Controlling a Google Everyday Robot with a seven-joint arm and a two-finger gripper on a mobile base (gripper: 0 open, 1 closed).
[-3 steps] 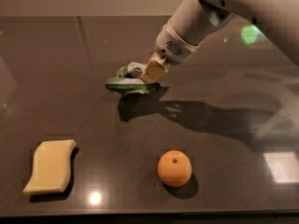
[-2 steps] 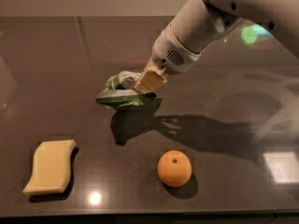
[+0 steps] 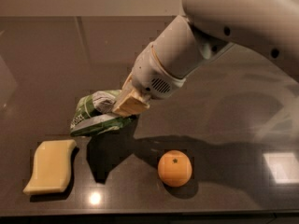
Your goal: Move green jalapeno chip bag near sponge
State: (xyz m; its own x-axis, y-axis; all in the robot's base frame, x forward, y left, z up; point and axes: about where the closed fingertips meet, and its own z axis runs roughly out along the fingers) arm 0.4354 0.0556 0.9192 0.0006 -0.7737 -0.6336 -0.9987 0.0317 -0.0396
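Moved closer to sponge, green jalapeno chip bag runs lengthwise left-right, gripper clamping its right end

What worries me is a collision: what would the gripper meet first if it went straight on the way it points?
The gripper, shut on the chip bag, points down and left. Beyond the bag, its line probably reaches the sponge, or the table beside it; depth is unclear.

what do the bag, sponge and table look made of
The bag, held by the gripper above the table, looks like crinkled foil or plastic film, glossy at the creases. The sponge seems matte pale foam. The table: dark polished stone or laminate, reflecting lights.
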